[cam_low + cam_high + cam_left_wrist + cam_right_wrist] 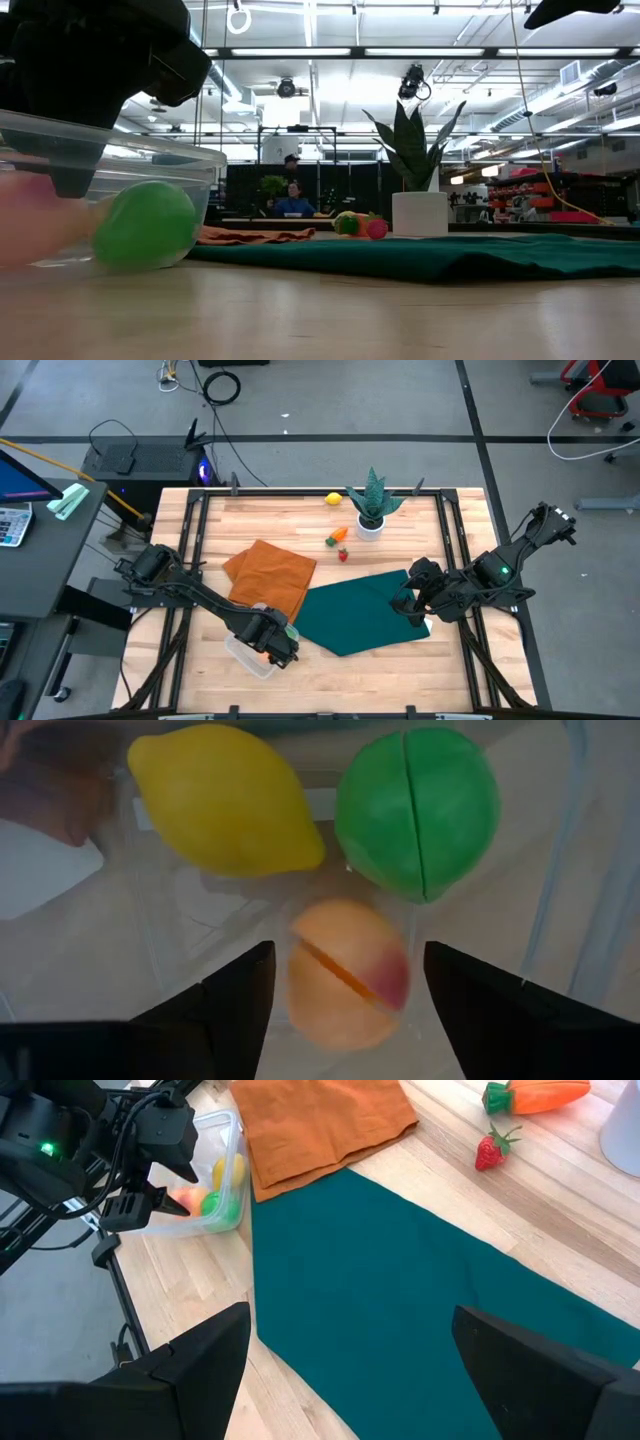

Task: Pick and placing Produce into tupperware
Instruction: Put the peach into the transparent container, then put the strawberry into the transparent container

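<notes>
Three produce pieces in tupperware (215, 1175); left gripper (345, 995) over it, wide, straddling peach (345, 975), likely releasing; right gripper (345, 1355) wide, idle over green cloth (420, 1280).

I am seeing grey floor (400, 400) surrounding the wooden desk (330, 660); ceiling strip lights (400, 52) are glowing overhead.

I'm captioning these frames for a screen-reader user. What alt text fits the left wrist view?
The left gripper, open, hangs over the clear tub, a peach between its fingers. A yellow lemon and a green fruit lie beyond it in the tub.
</notes>
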Robot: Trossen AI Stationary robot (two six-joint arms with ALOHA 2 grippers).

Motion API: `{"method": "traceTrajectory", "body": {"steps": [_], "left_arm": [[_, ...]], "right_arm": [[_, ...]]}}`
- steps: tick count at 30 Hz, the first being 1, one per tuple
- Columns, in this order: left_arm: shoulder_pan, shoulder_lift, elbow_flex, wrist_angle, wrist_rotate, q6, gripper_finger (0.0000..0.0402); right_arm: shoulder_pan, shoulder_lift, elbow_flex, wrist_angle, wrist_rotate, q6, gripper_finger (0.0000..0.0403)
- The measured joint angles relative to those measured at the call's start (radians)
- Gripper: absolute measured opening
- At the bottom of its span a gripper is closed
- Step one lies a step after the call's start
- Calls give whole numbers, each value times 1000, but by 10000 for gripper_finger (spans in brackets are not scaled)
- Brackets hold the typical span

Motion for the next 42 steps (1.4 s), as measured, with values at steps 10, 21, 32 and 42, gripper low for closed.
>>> {"method": "traceTrajectory", "body": {"steps": [10, 21, 32, 42], "left_arm": [[0, -3, 0, -6, -18, 5, 270], [2, -122, 11, -84, -30, 11, 272], [9, -300, 11, -96, -439, 113, 271], [130, -329, 11, -62, -649, 174, 267]], "right_arm": [[0, 0, 0, 0, 0, -1, 313], [0, 0, 0, -1, 1, -6, 313], [-1, 0, 0, -1, 9, -10, 313], [-3, 6, 0, -1, 16, 11, 313]]}}
